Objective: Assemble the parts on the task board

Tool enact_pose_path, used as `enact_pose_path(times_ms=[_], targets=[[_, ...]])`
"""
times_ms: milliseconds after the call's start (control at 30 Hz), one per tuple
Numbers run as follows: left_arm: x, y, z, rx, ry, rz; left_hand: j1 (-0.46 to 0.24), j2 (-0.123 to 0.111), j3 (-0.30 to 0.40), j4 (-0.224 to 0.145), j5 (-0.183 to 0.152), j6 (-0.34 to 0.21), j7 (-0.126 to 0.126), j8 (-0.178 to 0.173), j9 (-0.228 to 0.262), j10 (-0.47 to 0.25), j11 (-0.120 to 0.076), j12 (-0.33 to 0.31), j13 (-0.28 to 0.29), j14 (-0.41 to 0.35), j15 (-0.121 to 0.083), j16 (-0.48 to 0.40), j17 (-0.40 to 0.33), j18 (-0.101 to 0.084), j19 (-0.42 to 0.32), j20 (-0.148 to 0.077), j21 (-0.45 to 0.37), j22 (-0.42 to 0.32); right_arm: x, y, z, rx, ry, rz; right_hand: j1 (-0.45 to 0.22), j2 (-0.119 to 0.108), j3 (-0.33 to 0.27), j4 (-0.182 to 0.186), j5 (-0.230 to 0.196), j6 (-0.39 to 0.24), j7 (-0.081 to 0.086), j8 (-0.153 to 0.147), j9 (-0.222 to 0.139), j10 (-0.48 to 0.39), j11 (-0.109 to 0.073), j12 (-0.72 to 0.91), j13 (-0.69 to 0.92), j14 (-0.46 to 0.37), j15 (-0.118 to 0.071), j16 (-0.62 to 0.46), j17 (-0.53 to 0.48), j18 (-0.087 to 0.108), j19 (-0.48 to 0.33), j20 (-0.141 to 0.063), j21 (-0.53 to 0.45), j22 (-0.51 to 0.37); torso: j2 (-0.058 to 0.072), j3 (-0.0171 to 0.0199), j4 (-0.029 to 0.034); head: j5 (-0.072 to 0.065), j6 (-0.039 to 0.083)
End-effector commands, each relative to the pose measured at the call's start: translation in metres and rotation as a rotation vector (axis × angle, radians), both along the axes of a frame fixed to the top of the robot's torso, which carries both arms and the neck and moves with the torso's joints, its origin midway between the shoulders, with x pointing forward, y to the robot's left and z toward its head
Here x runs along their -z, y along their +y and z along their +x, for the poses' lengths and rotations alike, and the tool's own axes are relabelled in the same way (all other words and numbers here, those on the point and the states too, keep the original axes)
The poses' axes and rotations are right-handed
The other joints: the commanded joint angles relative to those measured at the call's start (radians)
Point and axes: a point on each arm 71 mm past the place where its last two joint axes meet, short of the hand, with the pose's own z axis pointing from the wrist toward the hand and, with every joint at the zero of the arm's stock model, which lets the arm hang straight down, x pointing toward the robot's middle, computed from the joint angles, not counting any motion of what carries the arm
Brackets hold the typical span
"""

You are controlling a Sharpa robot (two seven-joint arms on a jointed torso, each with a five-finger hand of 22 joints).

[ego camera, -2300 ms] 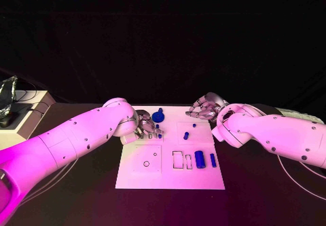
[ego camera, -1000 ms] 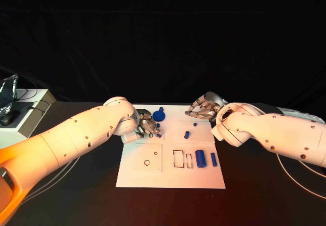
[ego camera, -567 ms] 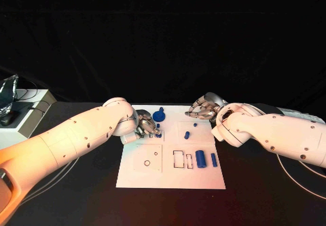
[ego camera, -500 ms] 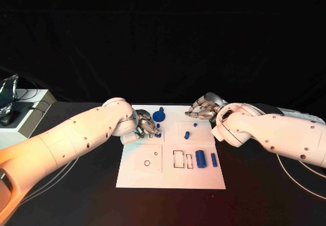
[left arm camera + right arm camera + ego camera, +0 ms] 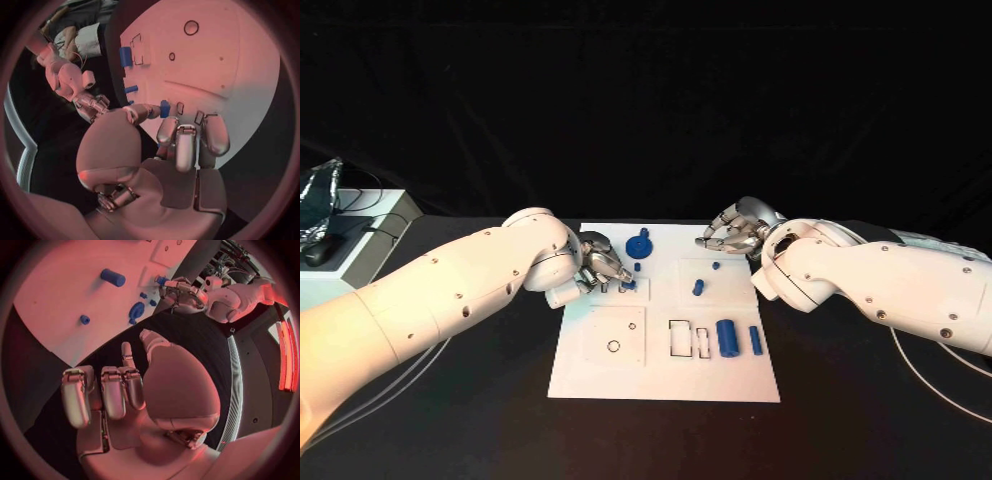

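The left hand (image 5: 603, 268) covers part of the task board (image 5: 661, 370), and the small blue part (image 5: 165, 108) at its fingertips is half hidden.

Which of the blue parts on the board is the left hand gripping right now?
The small blue part at the board's left edge, pinched in the left hand; every other blue piece lies untouched on the task board.

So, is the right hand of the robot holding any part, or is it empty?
Empty. The right hand hovers over the task board's far edge, and in its wrist view the fingers are curled with nothing between them.
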Motion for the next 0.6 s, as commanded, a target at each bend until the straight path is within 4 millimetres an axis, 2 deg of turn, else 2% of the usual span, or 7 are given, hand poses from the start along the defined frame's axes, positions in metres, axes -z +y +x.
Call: enact_pose_path(times_ms=[33, 333, 400, 600], targets=[[-0.0025, 0.0019, -0.0024, -0.007, -0.002, -0.01, -0.009, -0.002, 0.144, -0.154, 0.007, 0.063, -0.057, -0.005, 0.087, 0.007, -0.001, 0.002, 0.001, 0.065, -0.008, 0.005, 0.15, -0.012, 0.008, -0.002, 0.006, 0.003, 0.0002, -0.001, 0.0001, -0.008, 0.003, -0.009, -0.01, 0.0, -0.006, -0.001, -0.007, -0.008, 0.002, 0.004, 0.002, 0.101, -0.006, 0.002, 0.26, 0.094, -0.009, -0.006, 0.218, 0.0, 0.092, -0.009, -0.004, 0.244, -0.004, 0.0003, 0.0049, 0.0, -0.004], [-0.0035, 0.0091, -0.0019, -0.029, -0.026, 0.021, -0.028, -0.006, 0.136, -0.159, 0.013, 0.086, -0.068, -0.001, 0.1, 0.026, -0.011, 0.008, 0.013, 0.075, -0.016, 0.013, 0.175, -0.016, 0.023, -0.007, 0.012, 0.022, 0.0002, -0.0037, 0.001, -0.001, 0.0, -0.01, -0.01, -0.001, -0.007, -0.001, -0.008, -0.008, 0.001, 0.005, 0.003, 0.099, -0.006, 0.0, 0.258, 0.094, -0.009, -0.006, 0.217, 0.001, 0.092, -0.009, -0.006, 0.243, -0.009, 0.0013, 0.0102, 0.002, -0.012], [-0.004, 0.0088, -0.0012, -0.04, -0.037, 0.021, -0.033, -0.008, 0.132, -0.158, 0.012, 0.092, -0.071, 0.001, 0.105, 0.031, -0.014, 0.008, 0.015, 0.077, -0.019, 0.015, 0.182, -0.017, 0.028, -0.009, 0.014, 0.027, 0.0002, -0.0039, 0.0011, -0.001, -0.001, -0.01, -0.01, -0.001, -0.007, -0.001, -0.008, -0.008, 0.001, 0.005, 0.003, 0.099, -0.006, 0.0, 0.258, 0.094, -0.009, -0.006, 0.217, 0.001, 0.092, -0.009, -0.006, 0.243, -0.008, 0.0008, 0.0099, 0.004, -0.009], [-0.0053, 0.005, 0.0008, -0.056, -0.076, 0.03, -0.041, -0.01, 0.124, -0.158, 0.011, 0.103, -0.08, 0.005, 0.118, 0.044, -0.021, 0.013, 0.025, 0.082, -0.025, 0.018, 0.193, -0.021, 0.043, -0.015, 0.018, 0.044, 0.0001, -0.0045, 0.0017, 0.002, -0.004, -0.009, -0.01, -0.001, -0.007, -0.001, -0.008, -0.008, 0.001, 0.005, 0.003, 0.099, -0.006, 0.0, 0.258, 0.094, -0.009, -0.006, 0.217, 0.001, 0.092, -0.009, -0.006, 0.243, -0.007, 0.0006, 0.0079, 0.008, -0.012]])
